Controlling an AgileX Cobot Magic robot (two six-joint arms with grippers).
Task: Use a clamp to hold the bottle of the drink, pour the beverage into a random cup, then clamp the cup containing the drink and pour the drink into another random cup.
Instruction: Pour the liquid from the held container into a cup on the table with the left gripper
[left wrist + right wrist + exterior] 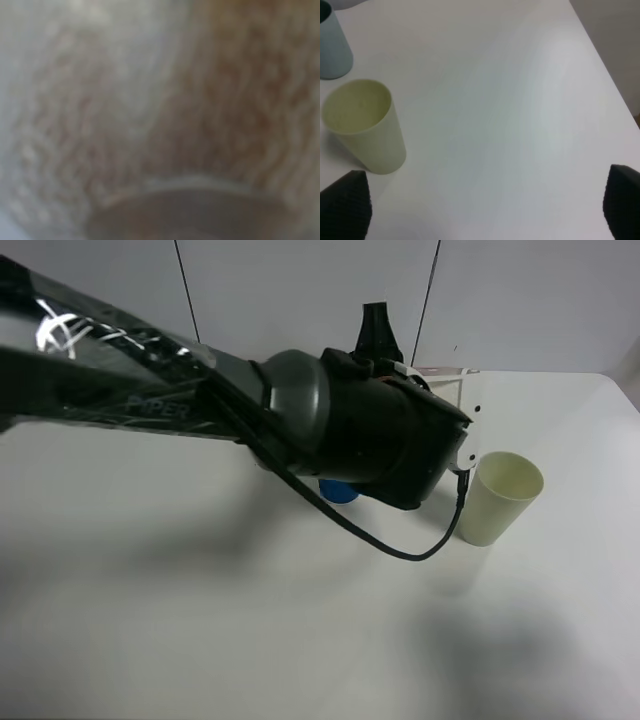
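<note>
My left arm [330, 420] reaches across the middle, raised high, and hides most of the scene. One dark finger of the left gripper [379, 332] sticks up behind the wrist. The left wrist view is filled by a blurred orange and white surface, the bottle [200, 100], held right against the camera. A blue cup [340, 490] shows under the arm, mostly hidden; it also shows in the right wrist view [332, 50]. A cream cup [500, 498] stands upright and empty to its right, also seen in the right wrist view [365, 125]. My right gripper [480, 210] is open and empty.
The white table [200, 620] runs to a right edge [615, 100] near the right gripper. A black cable [400, 552] hangs from the left wrist close to the cream cup. A grey panelled wall [300, 280] stands behind the table.
</note>
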